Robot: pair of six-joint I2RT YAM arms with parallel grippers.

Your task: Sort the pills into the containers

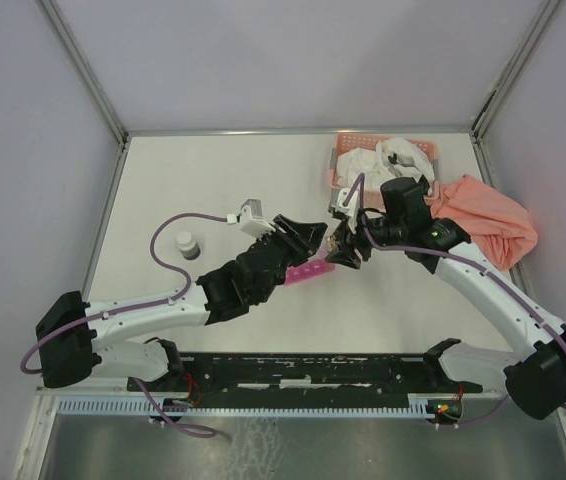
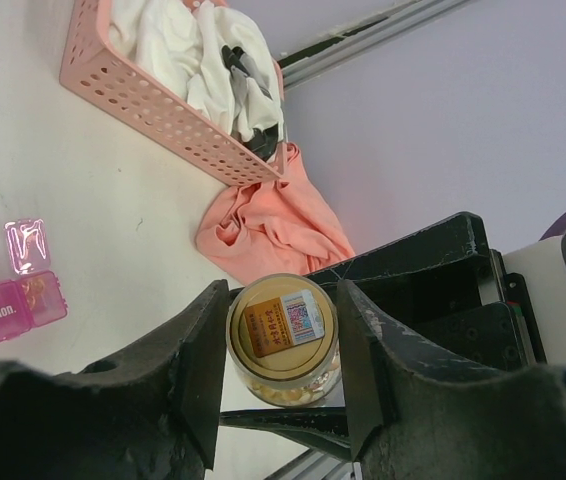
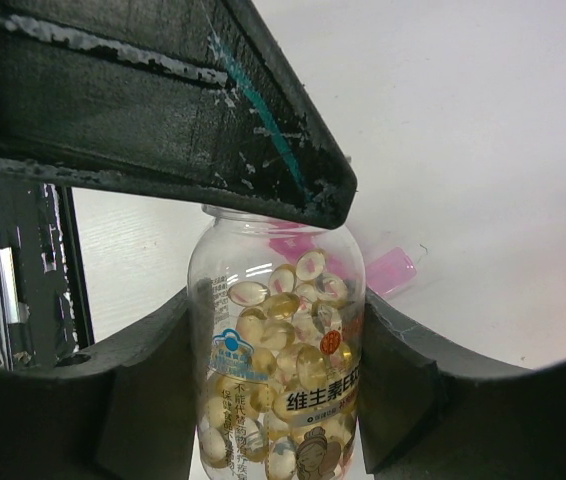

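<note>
A clear bottle point(image 3: 278, 380) full of yellow softgel pills point(image 3: 298, 365) hangs above the table with my right gripper point(image 3: 278, 330) shut on its body. Its gold cap point(image 2: 283, 335) sits between the fingers of my left gripper point(image 2: 283, 330), and both pads press against the cap's sides. In the top view the two grippers meet at the bottle point(image 1: 337, 243), just above the magenta containers point(image 1: 308, 272). The containers point(image 2: 8, 305) lie on the table with one clear lid point(image 2: 27, 245) flipped up, and a pill shows in the open compartment point(image 2: 38, 292). The left finger hides the bottle's mouth in the right wrist view.
A salmon lattice basket point(image 1: 341, 152) holding white cloths stands at the back right. An orange cloth point(image 1: 488, 220) lies crumpled beside it. A small grey jar point(image 1: 189, 244) stands at the left of the table.
</note>
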